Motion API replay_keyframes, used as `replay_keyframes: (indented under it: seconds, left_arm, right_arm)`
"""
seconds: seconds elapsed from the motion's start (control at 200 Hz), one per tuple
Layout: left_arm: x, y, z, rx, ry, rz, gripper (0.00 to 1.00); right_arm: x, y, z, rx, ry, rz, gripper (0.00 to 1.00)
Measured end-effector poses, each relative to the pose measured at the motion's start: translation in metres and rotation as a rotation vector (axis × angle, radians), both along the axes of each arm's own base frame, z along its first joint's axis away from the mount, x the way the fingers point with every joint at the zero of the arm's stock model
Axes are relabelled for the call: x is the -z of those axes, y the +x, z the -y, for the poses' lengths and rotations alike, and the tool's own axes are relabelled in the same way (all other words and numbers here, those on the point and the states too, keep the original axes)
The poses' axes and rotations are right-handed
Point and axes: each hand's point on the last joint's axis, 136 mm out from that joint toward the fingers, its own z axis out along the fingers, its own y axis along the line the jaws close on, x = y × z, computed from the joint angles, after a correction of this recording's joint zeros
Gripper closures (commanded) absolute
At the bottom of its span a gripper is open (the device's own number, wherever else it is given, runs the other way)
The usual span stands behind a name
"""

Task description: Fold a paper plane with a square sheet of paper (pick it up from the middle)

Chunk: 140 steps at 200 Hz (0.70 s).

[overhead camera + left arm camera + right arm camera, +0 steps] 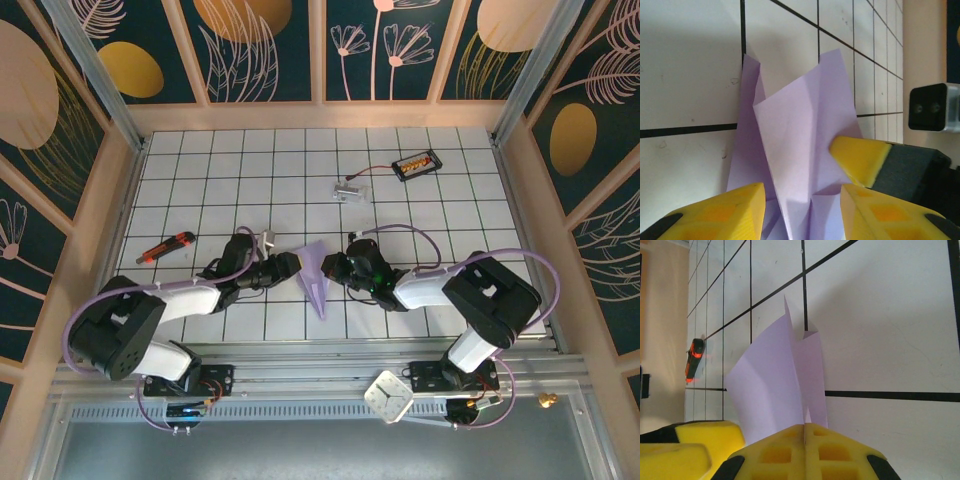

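White tiles ruled with black lines form the table [250, 160], which is walled by dark floral panels [260, 45]. Near its front middle the paper plane [318, 280] is found between the two arms, its point turned toward the near edge. The right gripper [805, 440] is seen closed on the plane's centre fold, with lavender paper rising from the seam between its pads. The left gripper [800, 215] is seen with its jaws apart and folded layers standing between the fingers [725, 215]; whether either pad touches the paper cannot be told. Since the plane is judged to be carried by one narrow pinch, it could be twisted or slipped loose by a sharp move of the right arm. A wing could be crumpled, or a false crease pressed in, if the left jaws are closed off the centre line. From above, both grippers are shown meeting at the plane, with an orange utility knife [165, 247] lying well apart to the left. Crease lines and loose flaps are made plain in the left wrist view, where a yellow fingertip [860, 157] of the right gripper is laid against the paper. The closed seam itself is shown by the right wrist view.
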Motion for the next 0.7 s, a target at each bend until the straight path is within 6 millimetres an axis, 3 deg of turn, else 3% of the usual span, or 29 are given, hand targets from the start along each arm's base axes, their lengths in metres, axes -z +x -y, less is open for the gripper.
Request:
replay_keyframes:
  seconds: [0.205,0.43,0.525,0.701]
  left_arm:
    - [0.011,0.0,0.011,0.039,0.014,-0.033,0.6]
    - [0.014,0.003,0.02,0.069,0.023,-0.025,0.84]
    - [0.012,0.01,0.024,0.078,0.041,0.001,1.0]
    - [0.002,0.028,0.022,0.065,0.184,0.053,1.0]
  right_arm:
    - [0.0,0.001,0.0,0.004,0.011,0.003,1.0]
    - [0.003,0.002,0.0,0.008,0.016,-0.002,0.98]
    - [0.005,0.003,0.0,0.007,0.016,-0.004,0.89]
    - [0.005,0.008,0.007,-0.017,-0.005,0.013,0.67]
